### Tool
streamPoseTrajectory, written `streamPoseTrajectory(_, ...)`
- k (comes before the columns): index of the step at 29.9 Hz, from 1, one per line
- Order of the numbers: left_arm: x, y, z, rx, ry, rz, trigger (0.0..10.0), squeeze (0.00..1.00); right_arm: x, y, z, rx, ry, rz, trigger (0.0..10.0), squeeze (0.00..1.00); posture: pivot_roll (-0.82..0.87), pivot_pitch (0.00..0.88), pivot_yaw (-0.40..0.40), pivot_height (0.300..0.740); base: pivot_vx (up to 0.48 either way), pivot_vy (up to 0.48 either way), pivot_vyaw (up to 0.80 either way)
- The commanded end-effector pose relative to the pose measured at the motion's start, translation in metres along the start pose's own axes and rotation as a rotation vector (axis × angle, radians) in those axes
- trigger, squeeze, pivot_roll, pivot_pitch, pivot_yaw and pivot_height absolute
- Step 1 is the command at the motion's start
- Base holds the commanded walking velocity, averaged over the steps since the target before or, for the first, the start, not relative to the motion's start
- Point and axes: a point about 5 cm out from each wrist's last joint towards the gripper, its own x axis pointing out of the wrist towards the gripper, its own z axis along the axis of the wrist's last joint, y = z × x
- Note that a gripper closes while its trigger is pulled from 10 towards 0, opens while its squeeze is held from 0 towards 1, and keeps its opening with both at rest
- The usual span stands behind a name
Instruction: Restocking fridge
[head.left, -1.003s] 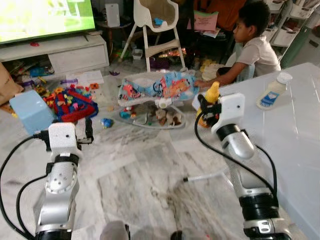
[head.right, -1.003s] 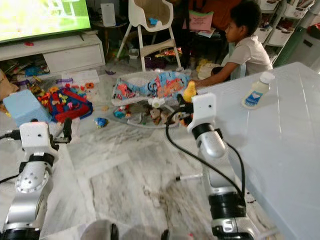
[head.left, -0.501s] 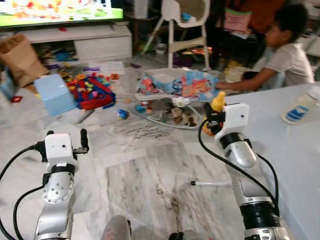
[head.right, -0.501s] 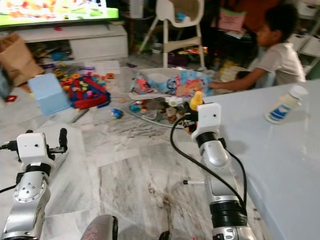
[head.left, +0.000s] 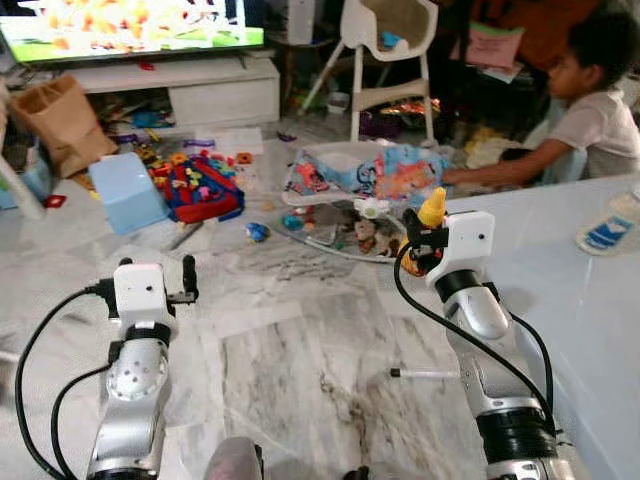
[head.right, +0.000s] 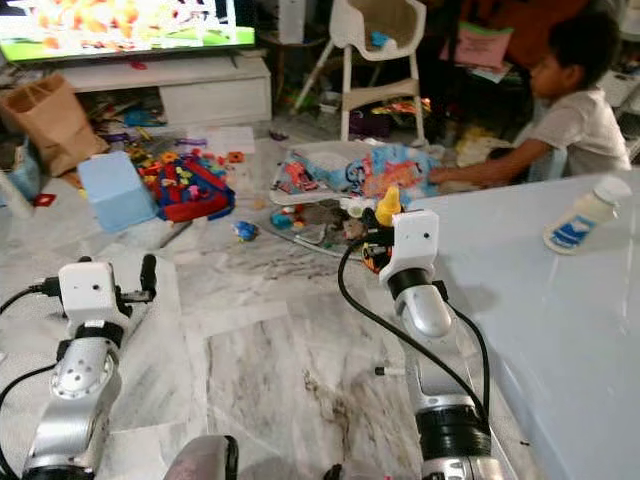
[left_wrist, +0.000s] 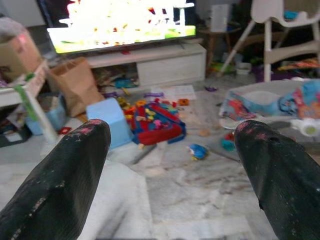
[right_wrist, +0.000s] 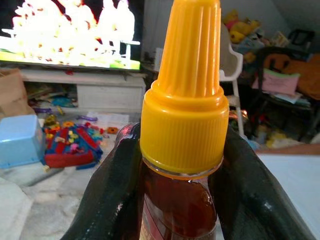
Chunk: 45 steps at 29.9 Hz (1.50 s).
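The right gripper (right_wrist: 175, 200) has its jaws clamped on one amber bottle with a yellow cap (right_wrist: 184, 95), held upright just beside the near edge of the pale desk (head.left: 580, 300); carrying it well means keeping it upright and steady while walking. The left gripper (left_wrist: 172, 165) is spread wide and empty, well off from the desk, on which one white bottle (head.right: 578, 216) stands.

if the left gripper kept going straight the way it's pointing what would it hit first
Probably nothing close. The open left gripper points over bare marble floor; farther along lie the red toy pile and the small blue toy. Depth is hard to judge.
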Motion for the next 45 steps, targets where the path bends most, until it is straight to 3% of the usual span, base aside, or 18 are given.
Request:
streamPoseTrajectory(1,-0.002,0.003,0.001,0.013,0.003,0.001,10.0,0.00,0.003,-0.002,0.006,0.002,-0.025,-0.018,10.0,0.00,0.06,0.000,-0.067,0.740,-0.292,0.000,0.00)
streamPoseTrajectory(12,-0.006,0.033,0.017,0.068,-0.033,0.059,10.0,0.00,0.006,-0.002,0.010,-0.017,-0.032,0.009,10.0,0.00,0.10,0.000,-0.083,0.740,-0.289,0.000,0.00)
streamPoseTrajectory(16,-0.012,0.041,0.027,0.075,-0.055,0.072,10.0,0.00,0.002,-0.006,0.007,-0.020,-0.021,-0.008,10.0,0.00,0.09,0.000,-0.072,0.740,0.000,0.000,0.80)
streamPoseTrajectory(22,-0.016,0.033,0.039,0.070,-0.085,0.029,10.0,0.00,-0.004,-0.005,0.005,-0.013,-0.019,-0.023,10.0,0.00,0.10,0.000,-0.076,0.740,0.000,0.000,0.80)
streamPoseTrajectory(24,-0.018,0.023,0.042,0.076,-0.097,-0.012,10.0,0.00,-0.002,0.002,0.005,0.000,-0.017,-0.021,10.0,0.00,0.10,0.000,-0.095,0.740,0.000,0.000,0.80)
streamPoseTrajectory(27,-0.025,0.014,0.036,0.070,-0.079,-0.046,10.0,0.00,-0.001,0.007,0.012,0.004,-0.034,0.004,10.0,0.00,0.09,0.000,-0.101,0.740,0.000,0.000,0.80)
streamPoseTrajectory(32,-0.031,0.013,0.030,0.084,-0.055,-0.061,10.0,0.00,-0.005,0.007,0.012,0.006,-0.029,0.004,10.0,0.00,0.07,0.000,-0.102,0.740,0.000,0.000,0.80)
streamPoseTrajectory(36,-0.038,0.014,0.022,0.076,-0.021,-0.049,10.0,0.00,-0.015,0.000,0.007,0.009,-0.008,-0.026,10.0,0.00,0.08,0.000,-0.080,0.740,0.000,0.000,0.80)
streamPoseTrajectory(37,-0.041,0.009,0.023,0.093,-0.028,-0.093,10.0,0.00,-0.026,-0.007,0.005,0.000,-0.001,-0.075,10.0,0.00,0.08,0.014,-0.078,0.740,0.000,0.000,0.00)
streamPoseTrajectory(40,-0.045,0.006,0.024,0.114,-0.037,-0.138,10.0,0.00,-0.038,-0.009,0.004,-0.011,0.007,-0.105,10.0,0.00,0.07,0.020,-0.065,0.740,0.000,0.000,0.00)
streamPoseTrajectory(45,-0.044,0.005,0.026,0.156,-0.052,-0.160,10.0,0.00,-0.058,-0.015,-0.002,-0.018,0.050,-0.152,10.0,0.00,0.06,0.031,-0.046,0.740,0.000,0.000,0.00)
